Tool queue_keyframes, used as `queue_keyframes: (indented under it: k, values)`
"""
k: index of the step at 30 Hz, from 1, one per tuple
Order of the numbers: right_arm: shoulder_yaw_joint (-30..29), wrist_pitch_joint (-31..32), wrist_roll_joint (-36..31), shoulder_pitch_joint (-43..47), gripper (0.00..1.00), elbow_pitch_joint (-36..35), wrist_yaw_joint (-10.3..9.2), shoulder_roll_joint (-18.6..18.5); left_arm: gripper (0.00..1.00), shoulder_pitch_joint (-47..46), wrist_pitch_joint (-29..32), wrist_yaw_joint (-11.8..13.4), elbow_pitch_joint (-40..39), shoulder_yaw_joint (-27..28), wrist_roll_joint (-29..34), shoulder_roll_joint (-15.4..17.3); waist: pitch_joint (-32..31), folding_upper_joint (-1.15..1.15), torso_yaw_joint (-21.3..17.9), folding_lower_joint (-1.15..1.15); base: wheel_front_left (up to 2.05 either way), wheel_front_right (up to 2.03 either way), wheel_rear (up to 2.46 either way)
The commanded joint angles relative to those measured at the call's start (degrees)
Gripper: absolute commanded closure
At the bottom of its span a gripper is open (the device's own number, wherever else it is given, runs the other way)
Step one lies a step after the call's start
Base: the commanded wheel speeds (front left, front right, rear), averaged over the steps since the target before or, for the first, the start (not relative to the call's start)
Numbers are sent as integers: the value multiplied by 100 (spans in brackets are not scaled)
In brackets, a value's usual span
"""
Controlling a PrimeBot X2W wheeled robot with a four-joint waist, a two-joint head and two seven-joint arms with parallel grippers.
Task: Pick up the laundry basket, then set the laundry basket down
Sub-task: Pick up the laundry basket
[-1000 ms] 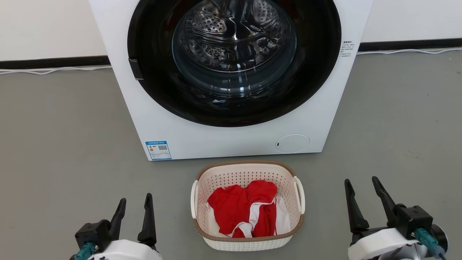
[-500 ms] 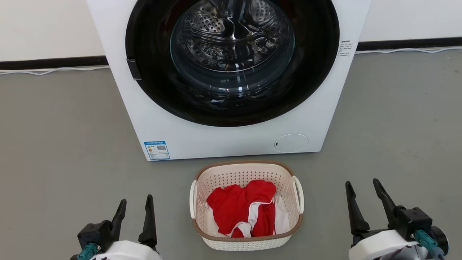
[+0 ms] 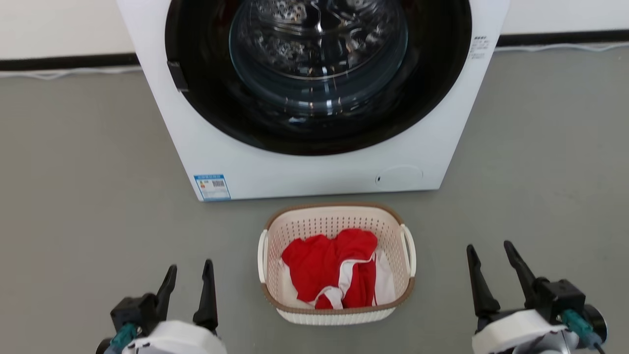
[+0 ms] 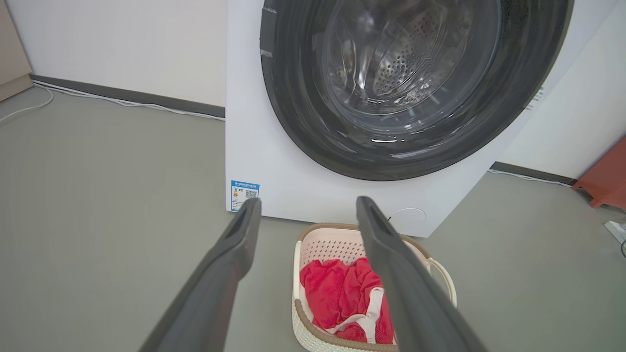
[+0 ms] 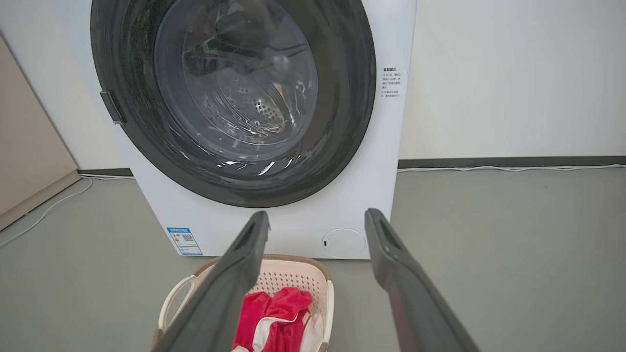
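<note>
The laundry basket stands on the grey floor just in front of the washing machine, cream-white and perforated with a brown rim and a white loop handle on each side. Red and white clothes lie inside it. My left gripper hangs open to the basket's left, well apart from it. My right gripper is open to the basket's right, also clear of it. In the left wrist view the laundry basket shows between and below the fingers of my left gripper. In the right wrist view the laundry basket lies at the bottom, beneath my right gripper.
A white front-loading washing machine with a round dark glass door stands right behind the basket. Grey floor spreads to both sides. A white cable runs along the dark skirting at the wall. A reddish-brown object sits at the right.
The whole head picture has shifted: the washing machine and basket sit a little higher, so the camera has tilted down. Both grippers stay open beside the basket, about where they were.
</note>
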Motion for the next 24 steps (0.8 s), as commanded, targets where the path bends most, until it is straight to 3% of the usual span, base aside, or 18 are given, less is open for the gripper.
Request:
queue_keyframes:
  k: [1,14,24]
  values:
    - [146,-80,37,-336,0,-117,41,-30,0,-364,-78,-6,-115,127,52,56,168,0,36,0,0,0,0]
    - [-287,-80,39,-1244,0,285,41,-29,0,-1497,-78,-28,398,-229,-41,56,1380,0,223,0,0,0,0]
    - [-335,-80,-357,-2328,0,962,41,-29,0,-2923,-78,56,1683,-750,-315,56,2584,0,331,0,0,0,0]
